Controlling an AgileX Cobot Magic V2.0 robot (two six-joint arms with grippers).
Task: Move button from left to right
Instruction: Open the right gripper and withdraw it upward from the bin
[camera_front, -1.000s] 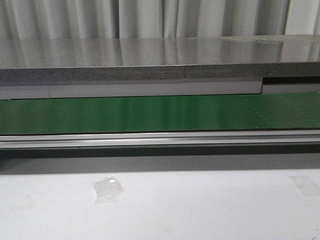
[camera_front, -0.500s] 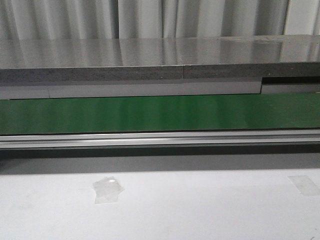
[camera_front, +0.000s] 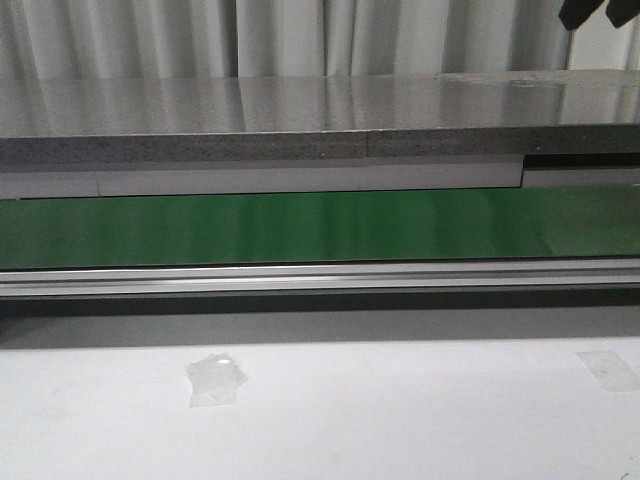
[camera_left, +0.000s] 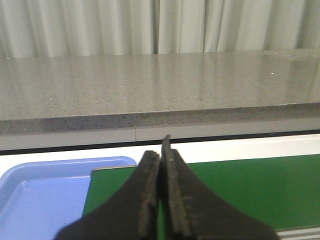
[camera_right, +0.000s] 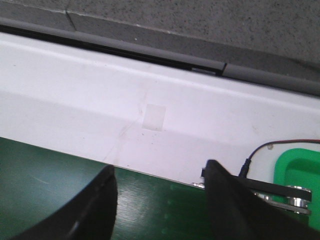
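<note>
The button is not visible in any view. My left gripper (camera_left: 161, 152) is shut and empty, its two black fingers pressed together above the near end of the green conveyor belt (camera_left: 240, 185). My right gripper (camera_right: 160, 167) is open and empty, hovering over the green belt (camera_right: 50, 175) near its white far edge. In the front view, dark fingertips of one gripper (camera_front: 598, 12) show at the top right corner, high above the belt (camera_front: 300, 228).
A blue tray (camera_left: 40, 200) sits at the belt's left end. A green tray (camera_right: 300, 167) and a black-red cable (camera_right: 270, 147) lie at the right end. A grey stone shelf (camera_front: 300, 120) runs behind the belt. Tape patches (camera_front: 215, 378) lie on the white table.
Dark gripper fingertips have come into the front view at the top right corner. The rest looks the same.
</note>
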